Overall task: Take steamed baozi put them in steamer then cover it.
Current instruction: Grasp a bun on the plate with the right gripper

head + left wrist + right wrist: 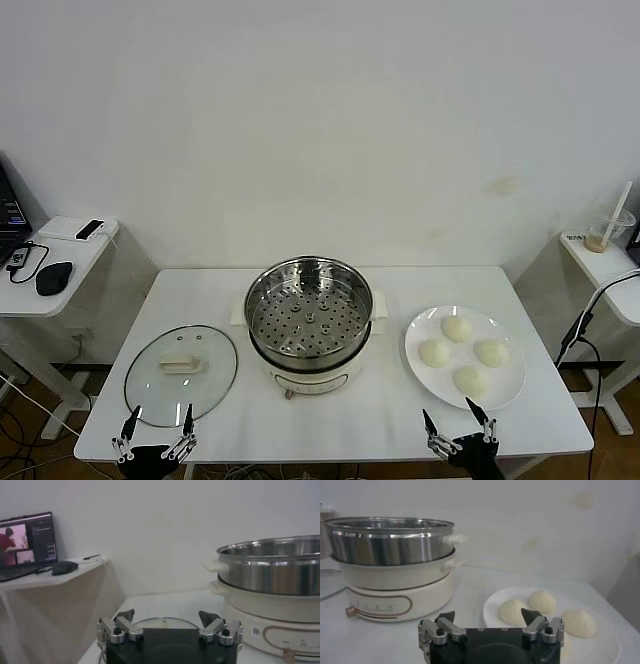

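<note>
Head view: left end effector (156, 430), right end effector (460, 424) wide open, empty.

Shiny perforated steel steamer (309, 312), clear glass cover (181, 375), smooth doughy baozi (457, 328)

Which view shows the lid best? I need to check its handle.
The head view: the whole lid lies flat left of the steamer, handle on top. The left wrist view shows only its far rim above the left gripper. The right wrist view misses it.
</note>
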Controlling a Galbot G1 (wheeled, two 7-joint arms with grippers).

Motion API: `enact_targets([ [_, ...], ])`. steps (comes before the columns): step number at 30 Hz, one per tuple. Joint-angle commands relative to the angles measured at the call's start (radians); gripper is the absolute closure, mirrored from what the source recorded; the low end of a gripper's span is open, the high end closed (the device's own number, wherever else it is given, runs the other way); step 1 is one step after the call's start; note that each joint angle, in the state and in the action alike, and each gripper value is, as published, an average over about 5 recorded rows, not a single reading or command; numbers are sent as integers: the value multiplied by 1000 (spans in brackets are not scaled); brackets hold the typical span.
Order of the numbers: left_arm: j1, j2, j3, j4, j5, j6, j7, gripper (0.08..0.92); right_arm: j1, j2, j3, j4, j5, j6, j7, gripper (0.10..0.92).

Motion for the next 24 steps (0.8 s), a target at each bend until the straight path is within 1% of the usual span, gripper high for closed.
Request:
enact_targets([
  [1, 4, 4, 2, -26, 54, 76, -15, 177, 37, -15, 46, 1, -57, -16, 13, 203],
  [7, -7, 6, -5, -29, 77, 102, 6, 177, 152, -98, 152, -25, -216, -50, -12, 203],
  [12, -16, 9, -19, -33, 91, 116, 19, 177, 304, -229, 226, -78, -331, -130, -106, 203],
  [19, -23, 12, -35, -41, 92, 129, 15, 177, 601, -451, 176, -255, -512, -205, -281, 203],
  [24, -27, 6, -39, -48, 98, 130, 15, 177, 863, -622, -14, -437, -640, -173, -474, 203],
])
